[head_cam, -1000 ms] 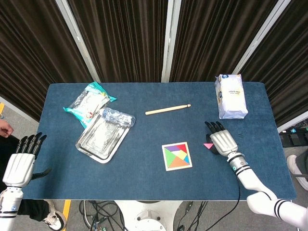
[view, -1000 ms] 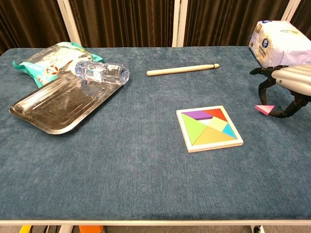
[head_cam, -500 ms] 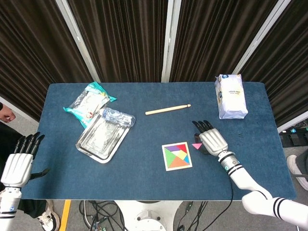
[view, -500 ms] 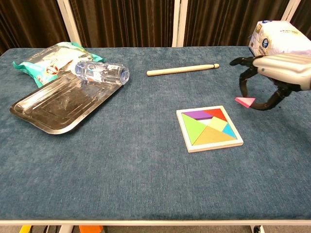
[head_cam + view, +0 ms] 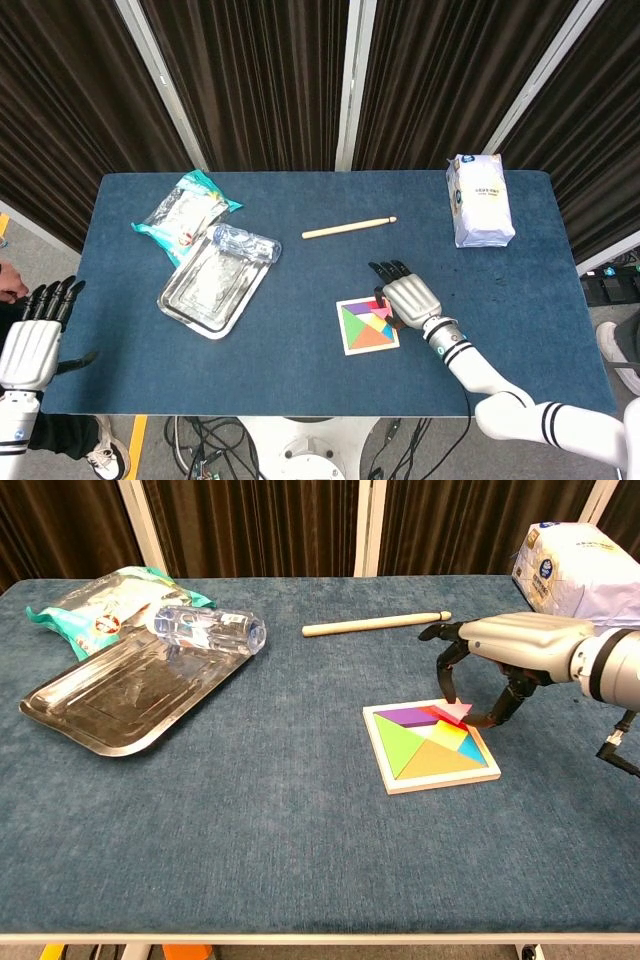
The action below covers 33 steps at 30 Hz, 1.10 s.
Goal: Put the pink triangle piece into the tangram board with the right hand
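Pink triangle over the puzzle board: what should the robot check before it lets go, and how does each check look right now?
1. The pink triangle is pinched by the right robot hand: ok.
2. The triangle is over the puzzle board, at its far right corner: ok.
3. The triangle lies flat in its slot: not ok, it looks raised above the other pieces.
4. The triangle's corners line up with the empty slot: cannot tell, the fingers hide the slot.
5. The wooden stick and the white bag lie apart from the board: ok.
6. The left robot hand stays off the table edge, holding nothing: ok.
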{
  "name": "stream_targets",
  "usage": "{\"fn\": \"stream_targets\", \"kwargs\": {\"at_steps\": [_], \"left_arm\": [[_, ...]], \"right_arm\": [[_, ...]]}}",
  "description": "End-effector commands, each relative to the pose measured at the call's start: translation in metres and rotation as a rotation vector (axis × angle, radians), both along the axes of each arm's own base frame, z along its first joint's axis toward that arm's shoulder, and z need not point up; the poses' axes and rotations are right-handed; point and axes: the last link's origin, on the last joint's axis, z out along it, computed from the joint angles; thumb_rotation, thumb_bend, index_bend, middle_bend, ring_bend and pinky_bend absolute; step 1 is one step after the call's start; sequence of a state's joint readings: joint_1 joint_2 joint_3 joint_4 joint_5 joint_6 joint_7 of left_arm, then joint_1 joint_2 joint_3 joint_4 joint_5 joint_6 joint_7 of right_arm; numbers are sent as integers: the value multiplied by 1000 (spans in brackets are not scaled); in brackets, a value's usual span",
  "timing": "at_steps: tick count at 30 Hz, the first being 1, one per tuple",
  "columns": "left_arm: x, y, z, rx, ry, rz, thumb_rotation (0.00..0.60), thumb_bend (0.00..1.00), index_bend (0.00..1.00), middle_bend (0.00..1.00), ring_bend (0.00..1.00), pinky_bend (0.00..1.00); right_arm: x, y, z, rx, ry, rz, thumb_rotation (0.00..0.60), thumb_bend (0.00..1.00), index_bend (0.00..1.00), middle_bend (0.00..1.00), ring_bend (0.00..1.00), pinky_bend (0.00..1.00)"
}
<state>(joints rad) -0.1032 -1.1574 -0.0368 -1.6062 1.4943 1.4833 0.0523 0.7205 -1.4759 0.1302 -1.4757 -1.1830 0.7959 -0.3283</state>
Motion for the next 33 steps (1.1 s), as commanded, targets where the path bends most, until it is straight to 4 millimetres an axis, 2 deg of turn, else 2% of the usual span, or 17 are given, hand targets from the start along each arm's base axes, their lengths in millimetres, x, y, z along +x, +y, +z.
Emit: {"fn": "stream_targets", "kwargs": {"at_steps": [1, 13, 33], "left_arm": [[-1, 0, 1, 5, -3, 3, 600, 0, 43, 0, 0, 0], [-5, 0, 0, 6, -13, 10, 600, 0, 43, 0, 0, 0], [-8, -1, 0, 2, -16, 13, 600, 0, 42, 0, 0, 0]], "right_arm": [[8, 0, -6, 10, -6, -5, 600, 232, 566, 0, 0, 0], [24, 2, -21, 31, 18, -10, 600, 232, 568, 0, 0, 0], [29, 3, -25, 22, 36, -19, 600, 232, 568, 0, 0, 0]]}}
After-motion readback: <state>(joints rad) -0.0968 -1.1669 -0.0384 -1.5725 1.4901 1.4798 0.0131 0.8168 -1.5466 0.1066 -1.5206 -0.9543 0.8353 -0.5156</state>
